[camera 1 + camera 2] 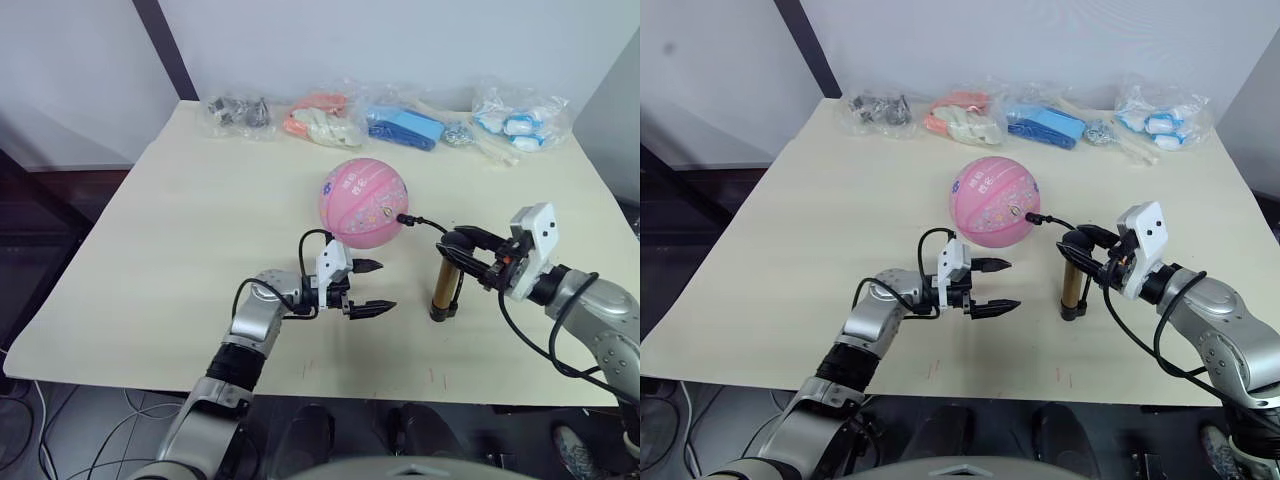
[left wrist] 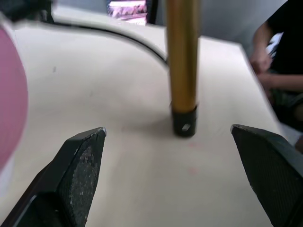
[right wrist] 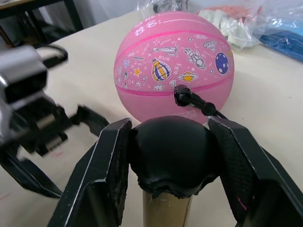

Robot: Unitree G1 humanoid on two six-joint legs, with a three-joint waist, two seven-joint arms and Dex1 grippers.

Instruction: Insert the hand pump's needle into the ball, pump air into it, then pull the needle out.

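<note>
Spanning most of the head views, the cream desk (image 1: 180,250) carries a row of clear plastic bags (image 1: 390,122) along its far edge. The pink ball (image 1: 364,202) sits near the middle, printed with balloon, rocket and planet cartoons, and the black needle fitting (image 3: 183,97) is plugged into its side, with the thin hose (image 1: 425,222) curving off toward the pump. The hand pump (image 1: 443,288) stands upright just right of the ball, its gold barrel resting on its black end cap. The right gripper (image 3: 171,156) has its jaws pinching the pump's black top. The left gripper (image 1: 367,288) hovers in front of the ball, jaws spread wide and holding nothing.
</note>
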